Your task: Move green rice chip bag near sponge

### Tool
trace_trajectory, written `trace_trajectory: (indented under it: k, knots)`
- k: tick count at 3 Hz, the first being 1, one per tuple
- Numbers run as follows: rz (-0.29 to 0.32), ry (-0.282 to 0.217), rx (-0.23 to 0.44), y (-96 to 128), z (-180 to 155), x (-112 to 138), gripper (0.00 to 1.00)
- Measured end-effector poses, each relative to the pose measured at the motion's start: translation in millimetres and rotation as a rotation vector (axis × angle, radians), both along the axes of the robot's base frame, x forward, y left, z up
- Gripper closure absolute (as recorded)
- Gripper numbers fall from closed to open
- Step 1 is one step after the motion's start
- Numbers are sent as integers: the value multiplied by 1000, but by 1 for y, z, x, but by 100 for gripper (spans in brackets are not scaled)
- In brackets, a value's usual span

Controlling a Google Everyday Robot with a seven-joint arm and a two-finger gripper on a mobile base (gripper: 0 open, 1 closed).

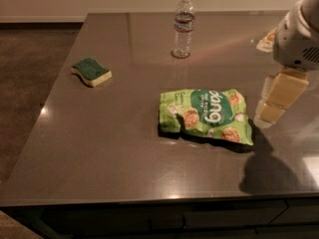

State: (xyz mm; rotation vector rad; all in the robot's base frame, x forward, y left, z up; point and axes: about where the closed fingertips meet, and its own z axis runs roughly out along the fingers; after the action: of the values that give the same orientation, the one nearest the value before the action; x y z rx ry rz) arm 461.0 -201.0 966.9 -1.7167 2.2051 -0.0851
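The green rice chip bag (207,114) lies flat on the dark table (99,153), right of centre, with its "dang" lettering facing up. The sponge (90,71), dark green on top over pale yellow foam, lies at the left of the table, well apart from the bag. My gripper (269,112) hangs from the white arm at the right edge of the view. It is just right of the bag's right end and well above the tabletop, and it holds nothing that I can see.
A clear water bottle (183,26) with a white cap stands upright at the back centre. A pale packet (266,39) lies at the back right, partly hidden by the arm. The table's left edge drops to a brown floor.
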Motion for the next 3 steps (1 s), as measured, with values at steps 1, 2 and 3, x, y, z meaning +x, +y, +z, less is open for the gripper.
trace_trajectory:
  k: [1, 2, 3]
  knots:
    - [25, 11, 35, 21, -16, 16, 0]
    - [58, 37, 52, 42, -36, 22, 0]
    - [80, 67, 57, 56, -59, 29, 0]
